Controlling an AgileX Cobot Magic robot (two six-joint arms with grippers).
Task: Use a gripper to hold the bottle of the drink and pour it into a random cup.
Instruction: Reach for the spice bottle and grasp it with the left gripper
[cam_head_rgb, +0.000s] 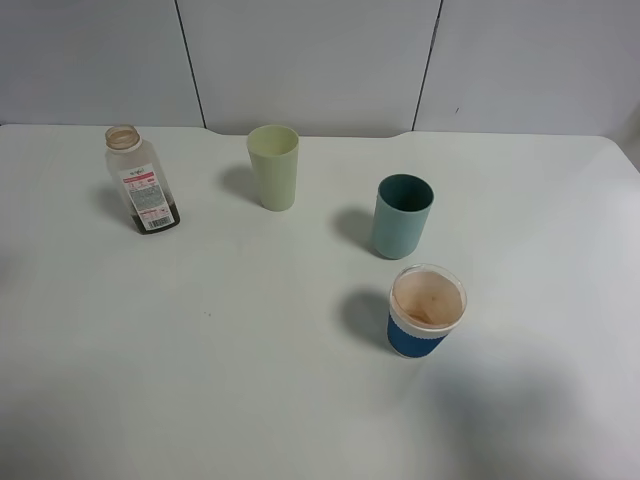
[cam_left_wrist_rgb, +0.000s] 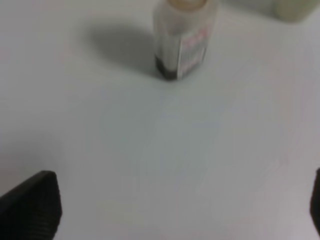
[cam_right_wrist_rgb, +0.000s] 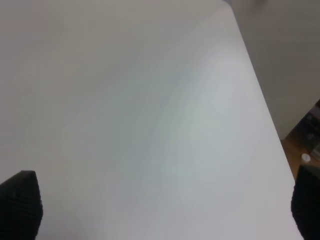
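Note:
The bottle of the drink (cam_head_rgb: 141, 182) stands upright at the table's far left, capless, with dark liquid at its bottom. It also shows in the left wrist view (cam_left_wrist_rgb: 182, 40), well ahead of my left gripper (cam_left_wrist_rgb: 180, 205), which is open and empty. The pale yellow-green cup (cam_head_rgb: 273, 166) stands upright to the right of the bottle; its edge shows in the left wrist view (cam_left_wrist_rgb: 295, 9). My right gripper (cam_right_wrist_rgb: 162, 207) is open and empty over bare table near the right edge. Neither gripper shows in the exterior high view.
A teal cup (cam_head_rgb: 402, 215) stands right of the middle. A white cup with a blue sleeve (cam_head_rgb: 427, 311) stands in front of it. The white table (cam_head_rgb: 200, 350) ends at its right edge (cam_right_wrist_rgb: 260, 95), with floor beyond.

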